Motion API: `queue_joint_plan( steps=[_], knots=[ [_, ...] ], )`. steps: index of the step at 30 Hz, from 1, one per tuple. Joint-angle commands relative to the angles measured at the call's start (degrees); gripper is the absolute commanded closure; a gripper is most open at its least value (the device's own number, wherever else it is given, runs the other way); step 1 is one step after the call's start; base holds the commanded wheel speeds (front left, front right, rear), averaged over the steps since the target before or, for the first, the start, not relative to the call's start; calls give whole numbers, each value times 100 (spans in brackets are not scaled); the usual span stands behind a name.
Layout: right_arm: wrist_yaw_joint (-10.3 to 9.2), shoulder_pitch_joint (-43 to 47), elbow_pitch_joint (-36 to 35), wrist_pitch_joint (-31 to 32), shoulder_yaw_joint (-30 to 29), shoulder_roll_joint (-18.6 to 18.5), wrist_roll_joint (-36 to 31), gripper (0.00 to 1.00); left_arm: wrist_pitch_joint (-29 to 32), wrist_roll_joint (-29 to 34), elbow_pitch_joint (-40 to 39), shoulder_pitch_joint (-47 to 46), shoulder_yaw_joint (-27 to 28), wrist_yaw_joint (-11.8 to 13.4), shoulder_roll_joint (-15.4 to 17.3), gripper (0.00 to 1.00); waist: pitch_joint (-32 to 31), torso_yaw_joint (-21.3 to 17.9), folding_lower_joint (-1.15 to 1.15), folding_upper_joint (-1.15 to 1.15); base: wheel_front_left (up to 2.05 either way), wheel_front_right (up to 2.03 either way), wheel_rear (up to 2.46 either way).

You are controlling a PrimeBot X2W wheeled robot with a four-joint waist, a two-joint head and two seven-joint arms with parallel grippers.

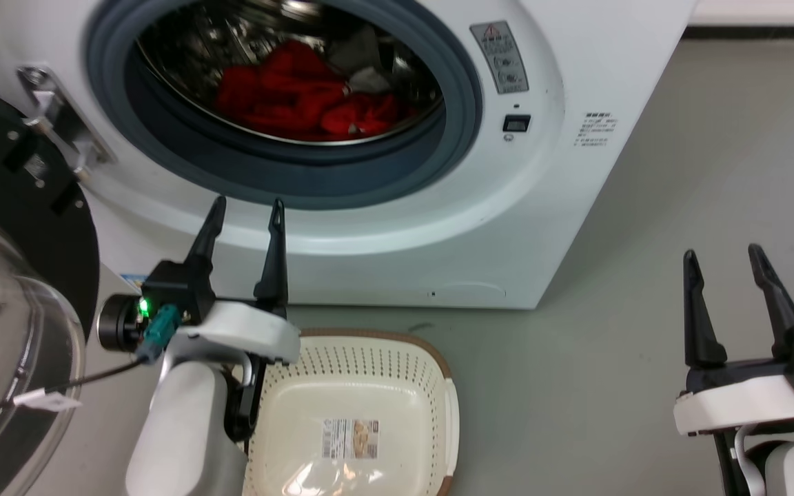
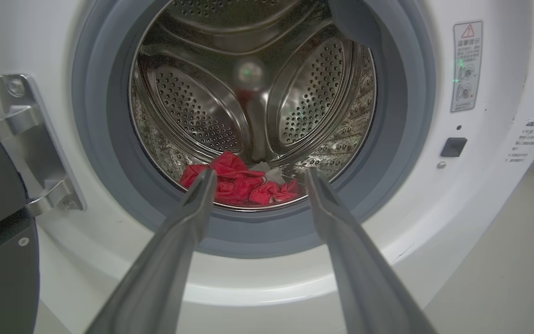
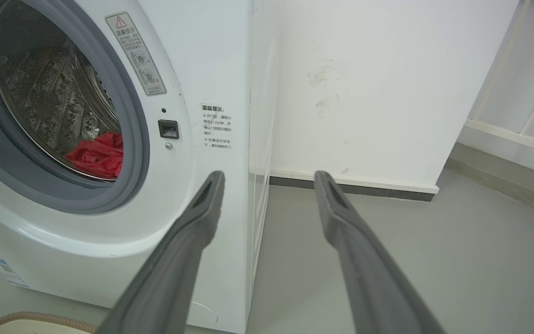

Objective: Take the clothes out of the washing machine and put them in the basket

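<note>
Bright red clothes (image 1: 300, 96) with a grey-white piece lie at the bottom of the steel drum of the white washing machine (image 1: 562, 172), whose door is open. They also show as clothes (image 2: 241, 183) in the left wrist view and clothes (image 3: 98, 155) in the right wrist view. My left gripper (image 1: 247, 210) is open and empty, in front of the machine below the grey ring, above the basket's left rim. The cream basket (image 1: 431, 413) sits empty on the floor before the machine. My right gripper (image 1: 721, 253) is open and empty, over the floor to the right.
The round glass door (image 1: 4, 310) hangs open at the left, close to my left arm. Its metal hinge (image 2: 30, 144) juts from the machine's front. Grey floor (image 1: 679, 172) spreads to the right of the machine, with a white wall (image 3: 364, 93) beyond.
</note>
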Motion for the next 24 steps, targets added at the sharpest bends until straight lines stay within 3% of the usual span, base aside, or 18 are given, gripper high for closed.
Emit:
queue_joint_plan(
  steps=[1, 14, 24],
  knots=[
    [-2, -112, -63, 15, 21, 9, 38, 0, -13, 6, 44, -153, 28, 17, 4, 0, 300, -53, 0, 0, 0, 0, 0],
    [-3, -624, -363, -5, 293, 9, 145, 0, -13, 68, 788, -1609, 425, 35, 83, 0, 1561, -371, 0, 0, 0, 0, 0],
    [-3, -997, -200, -153, 619, 9, 327, 0, -13, -33, 1966, -3274, 612, -107, 371, 0, 2282, -744, 0, 0, 0, 0, 0]
  ],
)
